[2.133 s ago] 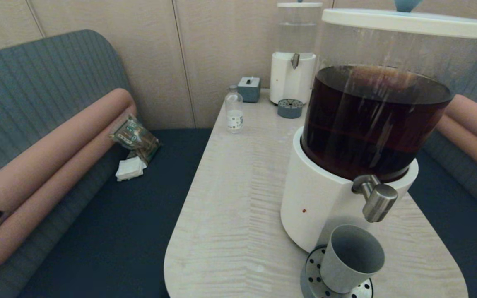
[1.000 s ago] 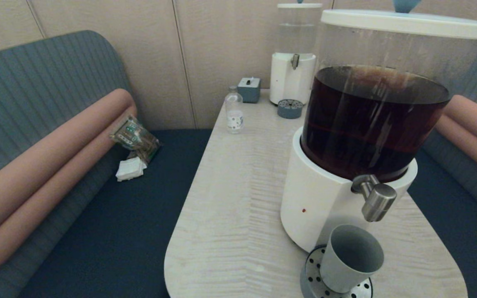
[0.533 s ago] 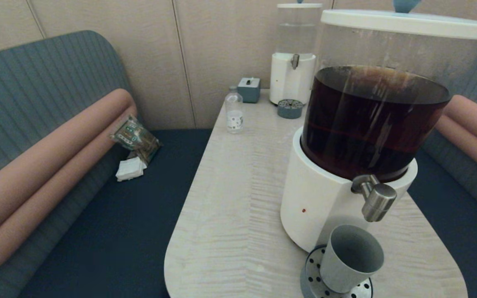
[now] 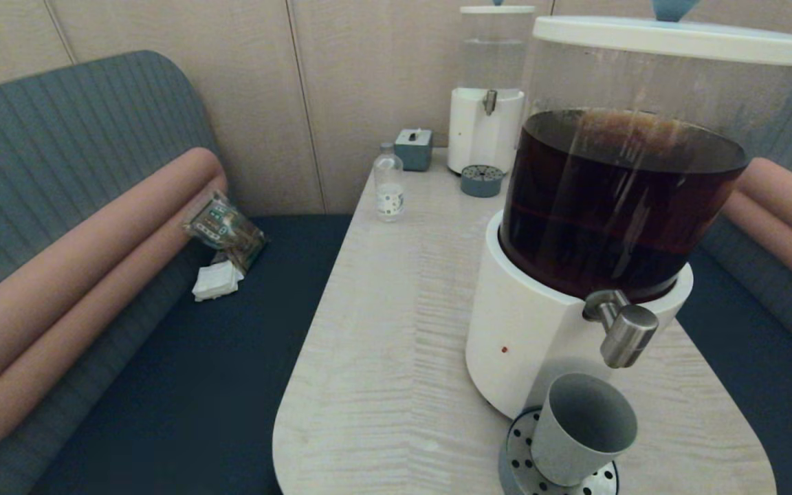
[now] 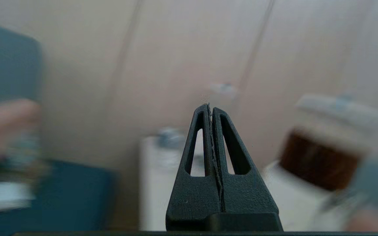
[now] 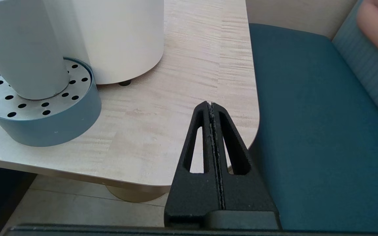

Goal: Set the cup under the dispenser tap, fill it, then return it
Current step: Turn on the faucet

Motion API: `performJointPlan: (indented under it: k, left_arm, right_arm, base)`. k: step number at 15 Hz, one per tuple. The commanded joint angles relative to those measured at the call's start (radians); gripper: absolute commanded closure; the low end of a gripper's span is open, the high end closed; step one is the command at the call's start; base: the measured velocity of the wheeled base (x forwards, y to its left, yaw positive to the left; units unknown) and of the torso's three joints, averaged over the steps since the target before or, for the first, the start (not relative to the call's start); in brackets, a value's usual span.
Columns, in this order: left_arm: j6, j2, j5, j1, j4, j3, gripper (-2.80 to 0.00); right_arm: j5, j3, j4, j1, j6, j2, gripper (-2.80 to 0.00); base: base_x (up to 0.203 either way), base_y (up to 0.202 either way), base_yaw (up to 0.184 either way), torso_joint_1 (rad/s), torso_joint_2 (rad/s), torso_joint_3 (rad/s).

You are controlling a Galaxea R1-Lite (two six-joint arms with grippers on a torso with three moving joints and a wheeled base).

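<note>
The grey cup (image 4: 581, 430) stands upright on the round perforated drip tray (image 4: 516, 454), below the brushed-steel dispenser tap (image 4: 626, 335) of the large white-based dispenser (image 4: 533, 330) holding dark brown liquid. In the right wrist view the cup (image 6: 18, 49) rests on the same drip tray (image 6: 44, 121). My right gripper (image 6: 211, 104) is shut and empty, low beside the table's near right corner. My left gripper (image 5: 209, 106) is shut and empty, held off to the left and pointing toward the wall; neither arm shows in the head view.
A smaller clear-liquid dispenser (image 4: 487, 103), a small glass bottle (image 4: 389, 182) and a grey box (image 4: 414, 148) stand at the table's far end. Snack packets and a tissue (image 4: 221, 247) lie on the left bench. Dark blue bench seats (image 6: 313, 131) flank the table (image 4: 382, 330).
The dark left arm seen at the head view's left edge two seconds ago has gone out of view. The cup and dispenser have not moved.
</note>
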Motion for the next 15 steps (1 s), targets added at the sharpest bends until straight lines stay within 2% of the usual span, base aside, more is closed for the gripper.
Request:
performJointPlan:
  k: [1, 4, 8, 10, 12, 15]
  left_arm:
    - [0.159, -0.037, -0.001, -0.001, 0.042, 0.006, 0.00]
    - [0.380, -0.038, -0.006, -0.001, 0.126, 0.132, 0.00]
    - [0.490, -0.039, -0.004, -0.001, 0.361, 0.136, 0.00]
    - [0.557, -0.039, 0.028, -0.001, 0.458, 0.136, 0.00]
    - [0.564, -0.039, 0.056, -0.001, 0.514, 0.136, 0.00]
    - [0.505, -0.038, 0.059, -0.001, 0.572, 0.135, 0.00]
  right_arm:
    - [0.000, 0.009, 0.000, 0.000, -0.001, -0.003, 0.00]
    - [0.000, 0.009, 0.000, 0.000, -0.001, -0.003, 0.00]
    - [0.000, 0.009, 0.000, 0.000, -0.001, -0.003, 0.00]
    - [0.000, 0.009, 0.000, 0.000, -0.001, -0.003, 0.00]
    - [0.000, 0.009, 0.000, 0.000, -0.001, -0.003, 0.00]
    - [0.000, 0.009, 0.000, 0.000, -0.001, -0.003, 0.00]
  base:
    - [0.000, 0.000, 0.000, 0.000, 0.00, 0.000]
    - [0.000, 0.000, 0.000, 0.000, 0.00, 0.000]
    - [0.000, 0.000, 0.000, 0.000, 0.00, 0.000]
    - [0.000, 0.000, 0.000, 0.000, 0.00, 0.000]
    - [0.000, 0.000, 0.000, 0.000, 0.00, 0.000]
    - [0.000, 0.000, 0.000, 0.000, 0.00, 0.000]
